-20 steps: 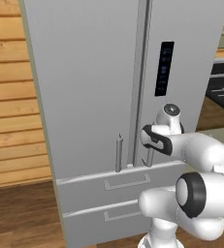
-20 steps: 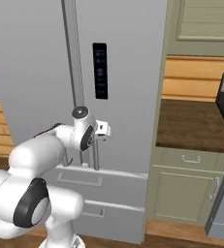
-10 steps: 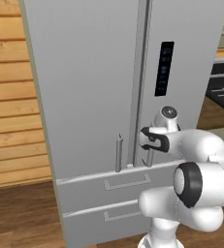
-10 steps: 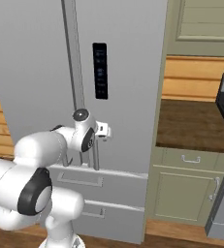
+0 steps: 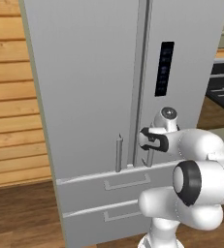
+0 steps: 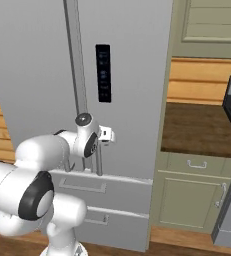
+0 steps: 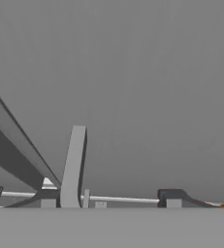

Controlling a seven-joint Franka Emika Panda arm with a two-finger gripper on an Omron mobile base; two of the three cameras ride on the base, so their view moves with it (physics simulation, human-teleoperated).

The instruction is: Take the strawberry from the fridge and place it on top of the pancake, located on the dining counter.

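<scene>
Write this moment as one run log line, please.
phase: opening fridge | pincer: at right door handle | doors: shut

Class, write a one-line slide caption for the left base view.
Robot gripper reaches the right door handle of the closed grey fridge.

Fridge (image 5: 99, 87) doors above — two drawers (image 5: 108, 183) below.

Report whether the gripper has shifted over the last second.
No: the gripper stays at the upper end of the fridge's right door handle.
</scene>
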